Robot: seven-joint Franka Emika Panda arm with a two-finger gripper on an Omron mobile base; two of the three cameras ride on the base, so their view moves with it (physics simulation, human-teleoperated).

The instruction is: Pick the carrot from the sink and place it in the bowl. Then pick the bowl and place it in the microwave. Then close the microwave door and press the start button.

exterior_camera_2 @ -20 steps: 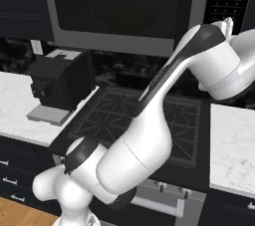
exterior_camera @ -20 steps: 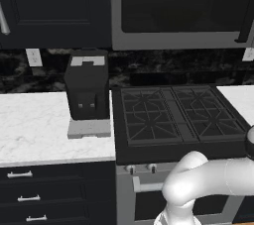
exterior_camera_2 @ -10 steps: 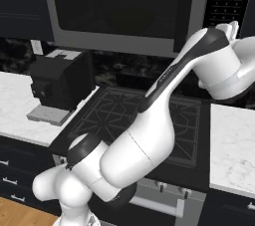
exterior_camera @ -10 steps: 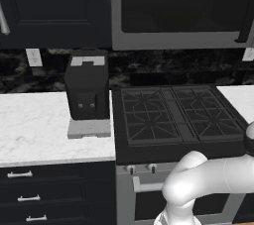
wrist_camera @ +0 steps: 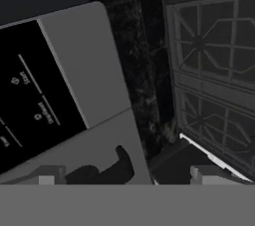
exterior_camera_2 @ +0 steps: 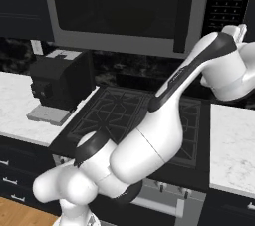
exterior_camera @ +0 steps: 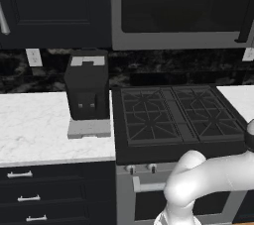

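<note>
The microwave (exterior_camera: 178, 41) hangs above the stove, and the microwave door (exterior_camera_2: 119, 6) is shut, its dark handle (exterior_camera_2: 183, 11) upright beside the control strip (exterior_camera_2: 229, 1). My arm reaches up to the right, the hand (exterior_camera_2: 238, 32) just below that strip. In the hand view my gripper (wrist_camera: 127, 174) is open, fingertips (wrist_camera: 47, 175) wide apart with nothing between them, close to the microwave's grey lower corner (wrist_camera: 89, 65) and the dark button panel (wrist_camera: 30, 100). The carrot, the sink and the bowl are out of view.
A black gas stove (exterior_camera: 173, 115) sits under the microwave. A black coffee machine (exterior_camera: 87, 87) stands on the white marble counter (exterior_camera: 30, 125) to its left. More counter (exterior_camera_2: 231, 145) lies to the right. Dark cabinets hang upper left.
The arm's upper link and hand have edged slightly to the right near the control strip. The gripper stays open. Nothing else has moved.
</note>
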